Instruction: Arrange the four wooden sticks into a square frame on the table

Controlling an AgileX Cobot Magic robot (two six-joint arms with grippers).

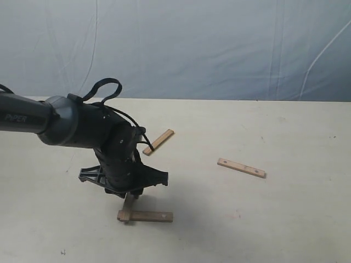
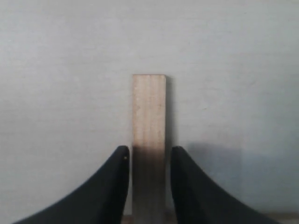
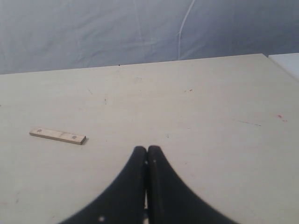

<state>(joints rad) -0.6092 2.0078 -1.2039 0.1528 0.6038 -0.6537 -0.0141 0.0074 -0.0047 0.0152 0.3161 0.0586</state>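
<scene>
Light-brown wooden sticks, pale cream table, blue-grey backdrop

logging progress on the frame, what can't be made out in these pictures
Exterior view: the left gripper covers most of the side stick, so its far end is hidden.
Left wrist view: the picture edge cuts off that stick's near end; whether the fingers pinch it is unclear.
Exterior view: the right gripper lies outside it.

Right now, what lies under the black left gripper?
A flat light-brown wooden stick lies on the pale cream table, between the fingers of the left gripper. Whether the fingers touch it cannot be seen.
</scene>
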